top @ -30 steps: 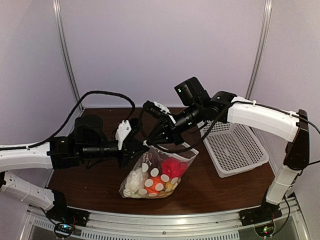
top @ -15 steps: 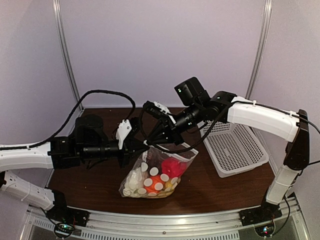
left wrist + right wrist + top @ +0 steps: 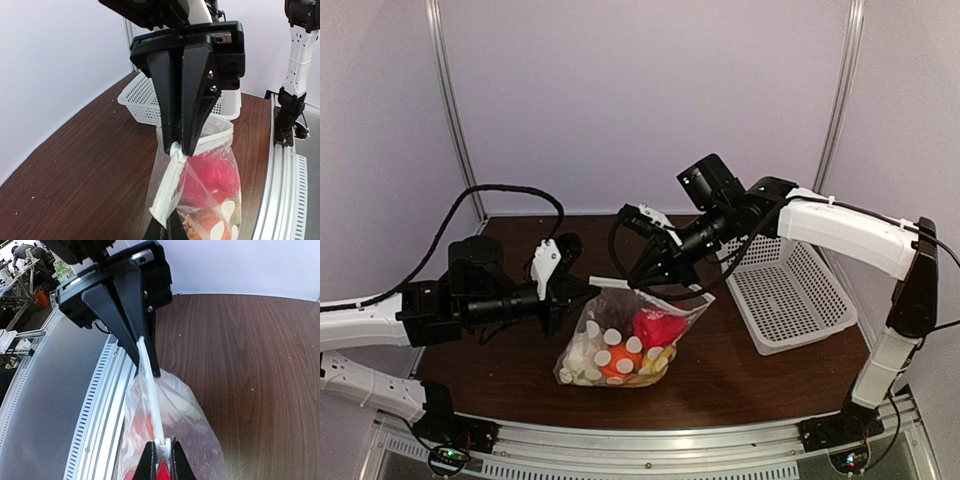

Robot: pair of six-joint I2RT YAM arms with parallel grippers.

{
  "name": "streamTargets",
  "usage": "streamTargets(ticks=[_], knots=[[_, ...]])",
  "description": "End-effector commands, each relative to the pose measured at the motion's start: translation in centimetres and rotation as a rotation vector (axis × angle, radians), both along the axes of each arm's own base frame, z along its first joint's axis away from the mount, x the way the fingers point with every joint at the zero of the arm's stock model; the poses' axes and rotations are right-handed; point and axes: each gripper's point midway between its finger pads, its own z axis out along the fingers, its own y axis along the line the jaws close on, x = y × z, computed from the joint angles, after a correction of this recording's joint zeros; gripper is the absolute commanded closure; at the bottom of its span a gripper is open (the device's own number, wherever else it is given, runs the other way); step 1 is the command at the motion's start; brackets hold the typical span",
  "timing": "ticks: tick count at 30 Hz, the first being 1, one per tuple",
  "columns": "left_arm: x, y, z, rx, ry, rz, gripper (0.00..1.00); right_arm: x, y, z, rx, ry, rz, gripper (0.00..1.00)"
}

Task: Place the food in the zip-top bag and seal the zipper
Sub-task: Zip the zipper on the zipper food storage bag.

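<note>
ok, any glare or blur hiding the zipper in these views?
Top external: even light, zipper small but sharp. Left wrist: strip crisp, mild sheen on the zip-top bag. Right wrist: strip slightly blown out white, edges readable.

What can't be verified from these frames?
Seal of the zipper: edge-on in both wrist views; left tool and right tool partly cover it in the top view.
Count of the food: dots on the bag mask pieces in the top view; wrist frames cut off its bottom.
Far corner of the basket: behind the right arm, top view.
</note>
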Motion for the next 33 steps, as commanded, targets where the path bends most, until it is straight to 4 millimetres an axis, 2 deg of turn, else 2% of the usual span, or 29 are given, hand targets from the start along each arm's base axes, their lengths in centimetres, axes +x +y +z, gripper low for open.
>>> streamTargets(ticks=[1, 9, 19, 33], knots=[[0.9, 1.6, 2.4, -0.073, -0.048, 0.087, 1.00, 2.2, -4.0, -2.7, -0.142, 0.014, -0.098, 1.00], [1.4, 2.3, 1.8, -0.059, -0.055, 0.125, 1.00, 3.7, -8.6, -4.9, -0.232, 0.016, -0.167, 1.00], [1.7, 2.6, 0.5, -0.045, -0.048, 0.145, 1.00, 5.3, -13.3, -6.0, -0.282, 0.025, -0.247, 1.00], [2.2, 2.8, -0.6, -0.048, -0.044, 0.161, 1.00, 6.0, -15.8, -6.3, -0.320, 0.019, -0.288, 1.00]])
